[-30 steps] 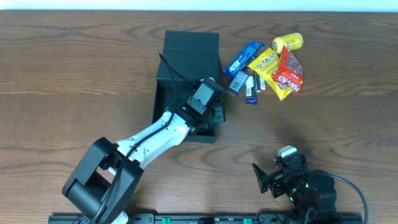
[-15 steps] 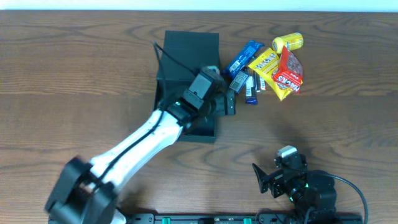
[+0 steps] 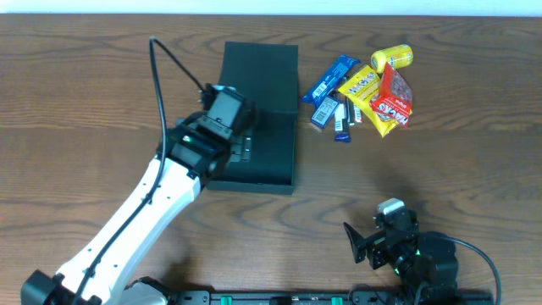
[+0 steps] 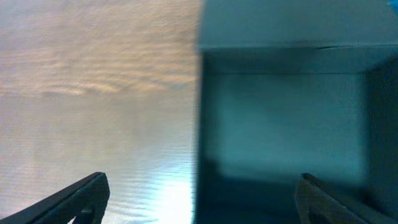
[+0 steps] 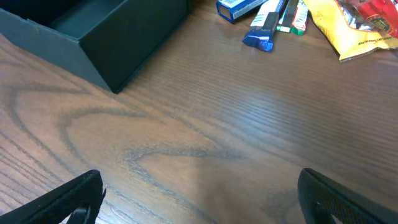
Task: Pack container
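Currently left tool (image 4: 200, 202) spread, empty, over container (image 3: 275, 144) wall; right tool (image 5: 199, 205) spread.

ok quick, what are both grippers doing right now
Left gripper: open, empty, over the container edge.
Right gripper: open, empty.

Matte, dark green-black cardboard container (image 3: 269, 140), rectangular and roughly square, resting flat on a wooden table (image 3: 440, 161), left of centre and toward the far edge. It stands open, its attached flap lid (image 3: 261, 61) swung back along the far side. The close view from above shows dark inner walls and floor.
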Robot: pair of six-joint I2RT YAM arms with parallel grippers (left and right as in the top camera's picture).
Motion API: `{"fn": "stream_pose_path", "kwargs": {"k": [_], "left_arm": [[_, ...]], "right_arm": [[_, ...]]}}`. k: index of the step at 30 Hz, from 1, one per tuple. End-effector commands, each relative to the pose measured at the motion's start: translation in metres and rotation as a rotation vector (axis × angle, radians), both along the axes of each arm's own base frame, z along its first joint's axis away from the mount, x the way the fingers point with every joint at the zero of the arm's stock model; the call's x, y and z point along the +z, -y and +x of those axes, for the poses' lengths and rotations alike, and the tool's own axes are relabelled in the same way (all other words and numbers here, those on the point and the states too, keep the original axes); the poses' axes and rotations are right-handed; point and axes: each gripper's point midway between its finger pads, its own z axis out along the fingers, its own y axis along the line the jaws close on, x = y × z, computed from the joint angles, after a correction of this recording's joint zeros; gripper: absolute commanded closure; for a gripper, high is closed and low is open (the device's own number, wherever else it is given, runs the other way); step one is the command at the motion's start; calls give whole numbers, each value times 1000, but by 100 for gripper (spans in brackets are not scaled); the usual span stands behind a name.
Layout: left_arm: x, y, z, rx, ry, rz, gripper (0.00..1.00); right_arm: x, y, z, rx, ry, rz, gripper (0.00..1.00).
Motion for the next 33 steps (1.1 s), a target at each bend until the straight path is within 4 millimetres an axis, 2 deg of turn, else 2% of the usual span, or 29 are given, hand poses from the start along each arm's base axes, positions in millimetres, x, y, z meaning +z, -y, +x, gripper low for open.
{"fn": "stream_pose_path", "kwargs": {"k": [1,5,6,10,13,14,15,16,17,18,19,21,30,33], "left_arm": [[-23,-28,3,34,-40,65,1],[-52,-28,8,-9,-79,-27,0],[-59,-26,8,-19,-91,-51,5],[-89,-20,6,-37,-145,-85,9],[-109,-13,6,-53,-192,-100,18],[-115,-13,6,-53,-202,-99,24],[-121,-12,7,-51,-213,-96,38],[-125,-12,7,-48,-223,-94,48],[-130,-13,6,-38,-236,-94,63],[-134,-13,6,-23,-246,-97,73],[-137,-13,5,-12,-254,-98,82],[-139,-13,5,7,-256,-106,93],[-137,5,10,35,-241,-228,94],[-136,5,10,44,-241,-234,95]], "right_arm": [[-1,-1,0,5,2,-1,1],[-1,-1,0,5,2,-1,1],[-1,-1,0,5,2,-1,1],[-1,-1,0,5,2,-1,1],[-1,-1,0,5,2,-1,1],[-1,-1,0,5,2,-1,1],[-1,-1,0,5,2,-1,1],[-1,-1,0,5,2,-1,1],[-1,-1,0,5,2,-1,1],[-1,-1,0,5,2,-1,1],[-1,-1,0,5,2,-1,1],[-1,-1,0,5,2,-1,1],[-1,-1,0,5,2,-1,1],[-1,-1,0,5,2,-1,1]]}}
